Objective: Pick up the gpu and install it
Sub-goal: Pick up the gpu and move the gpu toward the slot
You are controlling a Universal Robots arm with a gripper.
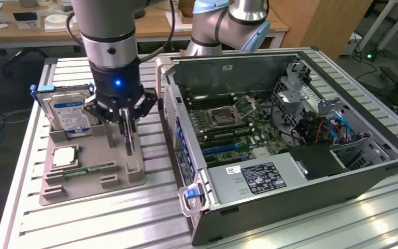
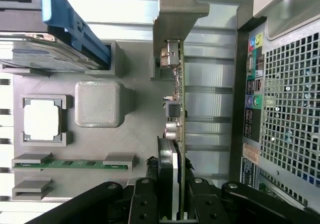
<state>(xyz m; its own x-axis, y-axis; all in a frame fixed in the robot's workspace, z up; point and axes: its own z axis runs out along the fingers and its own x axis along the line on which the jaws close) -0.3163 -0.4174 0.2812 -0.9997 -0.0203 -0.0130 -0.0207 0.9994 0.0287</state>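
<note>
The gripper (image 1: 126, 120) fingers (image 2: 143, 201) are clamped narrowly on the gpu (image 1: 129, 142), which is held upright above the gray tray's (image 1: 81, 181) edge nearest the computer case (image 1: 310, 192).

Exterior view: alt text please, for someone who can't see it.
A robot gripper grips the gpu, held upright above a grey parts tray. A hard drive stands in the tray; an open computer case lies beside it.
</note>
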